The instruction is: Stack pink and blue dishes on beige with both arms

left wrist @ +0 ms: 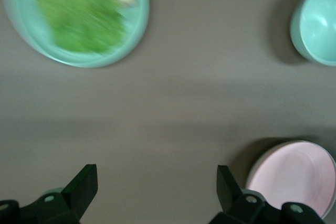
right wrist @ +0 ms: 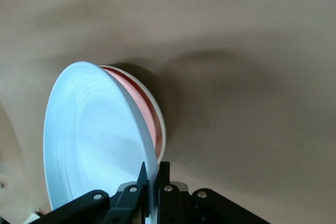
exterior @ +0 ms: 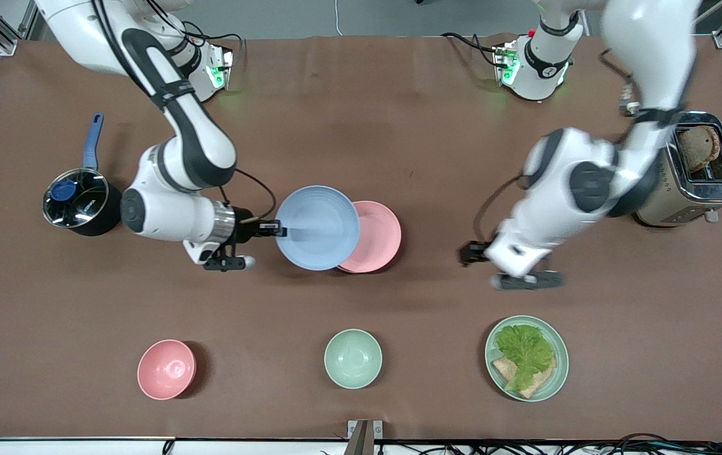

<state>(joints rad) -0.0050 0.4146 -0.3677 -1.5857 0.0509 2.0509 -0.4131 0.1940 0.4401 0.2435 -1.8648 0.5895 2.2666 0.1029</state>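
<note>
**Blue plate held over the stack**

The blue plate [exterior: 318, 227] is pinched at its rim by the right gripper [exterior: 270, 228], tilted over the pink plate [exterior: 376, 237]. The beige plate [right wrist: 161, 124] is hidden but for a rim sliver. The left gripper [exterior: 512, 268], blurred, is spread wide over bare table.

Front cam: high, facing the bases, whole desk [exterior: 436, 158]. Wrist cams look down close (both share the pink plate [exterior: 378, 237] [left wrist: 294, 174] [right wrist: 152, 121]).
</note>
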